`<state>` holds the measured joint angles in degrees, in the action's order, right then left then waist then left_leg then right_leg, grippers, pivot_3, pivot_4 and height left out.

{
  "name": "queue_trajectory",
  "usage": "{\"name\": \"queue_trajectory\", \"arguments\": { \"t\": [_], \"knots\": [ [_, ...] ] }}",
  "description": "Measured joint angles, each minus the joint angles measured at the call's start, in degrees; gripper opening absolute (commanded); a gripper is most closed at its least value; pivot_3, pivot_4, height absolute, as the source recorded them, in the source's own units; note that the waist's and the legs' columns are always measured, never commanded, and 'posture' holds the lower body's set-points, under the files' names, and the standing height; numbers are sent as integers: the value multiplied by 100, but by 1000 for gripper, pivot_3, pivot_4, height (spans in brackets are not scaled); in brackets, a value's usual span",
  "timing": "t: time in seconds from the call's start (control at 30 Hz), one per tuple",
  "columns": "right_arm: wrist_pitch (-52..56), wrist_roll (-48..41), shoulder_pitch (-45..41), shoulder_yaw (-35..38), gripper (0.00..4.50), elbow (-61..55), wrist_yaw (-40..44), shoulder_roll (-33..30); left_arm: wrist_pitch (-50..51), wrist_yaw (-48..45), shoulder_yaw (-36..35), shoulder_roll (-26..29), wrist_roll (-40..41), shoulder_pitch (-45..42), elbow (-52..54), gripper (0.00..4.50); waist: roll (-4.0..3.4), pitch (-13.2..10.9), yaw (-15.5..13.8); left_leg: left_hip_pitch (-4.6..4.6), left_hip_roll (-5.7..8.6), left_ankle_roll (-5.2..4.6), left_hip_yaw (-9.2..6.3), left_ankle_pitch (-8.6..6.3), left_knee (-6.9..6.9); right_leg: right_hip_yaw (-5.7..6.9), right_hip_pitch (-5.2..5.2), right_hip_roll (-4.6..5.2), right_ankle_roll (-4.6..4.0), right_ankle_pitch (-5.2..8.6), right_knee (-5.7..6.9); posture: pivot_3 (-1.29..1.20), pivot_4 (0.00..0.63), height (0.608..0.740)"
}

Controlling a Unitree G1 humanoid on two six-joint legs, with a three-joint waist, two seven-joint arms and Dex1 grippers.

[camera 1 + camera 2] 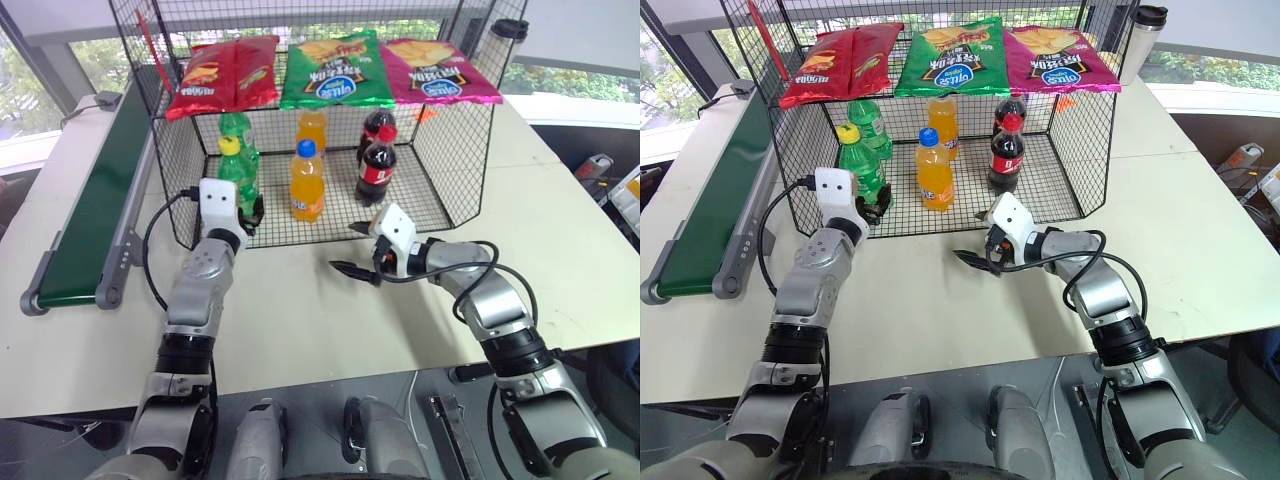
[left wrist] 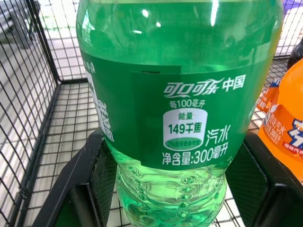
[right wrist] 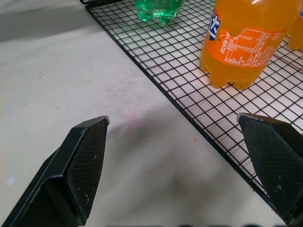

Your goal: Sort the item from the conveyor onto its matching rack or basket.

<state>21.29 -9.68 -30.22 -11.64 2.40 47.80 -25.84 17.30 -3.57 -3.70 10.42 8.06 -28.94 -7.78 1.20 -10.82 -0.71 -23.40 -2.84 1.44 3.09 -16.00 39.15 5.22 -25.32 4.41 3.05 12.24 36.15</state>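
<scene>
The item [image 1: 238,168], a clear-green bottle with a yellow cap, stands upright on the grid floor at the front left of the black wire basket [image 1: 462,150]. My left gripper [image 1: 250,212] reaches level into the basket. In the left wrist view its fingers [image 2: 102,170] stand open on either side of the bottle's [image 2: 180,118] lower half, close to its sides. My right gripper [image 1: 352,250] hovers open over the table just in front of the basket's edge, holding nothing. The conveyor [image 1: 90,210] runs along the table's left side with nothing on its belt.
Inside the basket stand a green-capped green bottle [image 1: 236,125], two orange bottles [image 1: 306,185] and two cola bottles [image 1: 376,170]. Three chip bags [image 1: 335,70] lie on its top shelf. A black-lidded cup [image 1: 508,30] stands behind the basket at the right.
</scene>
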Motion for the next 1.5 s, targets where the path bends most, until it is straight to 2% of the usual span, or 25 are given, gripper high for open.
{"name": "queue_trajectory", "arguments": {
  "t": [0.27,0.63,0.93,1.23,1.5],
  "knots": [
    [19,-5,-3,0,4500,-2,-2,15,-25,21,-19,32,-8,20,408,4476,0,0,1,1,0,0,0,0,0,0,1,1,0,0,2,0,150,740],
    [18,-64,-85,25,4500,-8,34,102,1298,25,-406,413,138,1325,3029,4476,0,0,2,5,-1,0,-5,0,1,-1,3,1,-1,0,5,0,150,740],
    [3,-65,-107,22,4500,-8,43,143,2186,-64,-694,493,483,2256,4508,4476,0,0,6,5,0,0,-5,0,1,-2,4,2,-1,1,3,0,150,740],
    [-46,-69,-126,28,4500,-5,88,174,2457,-188,-554,411,609,3618,4983,4476,-2,1,-4,7,0,0,-8,0,2,-2,4,1,-5,3,4,0,150,740],
    [-47,-78,-117,34,4500,-5,123,173,2168,-259,-357,264,555,3981,4835,4476,-2,1,4,6,-1,0,-6,0,1,-3,1,0,-5,3,3,0,150,740]
  ]
}}
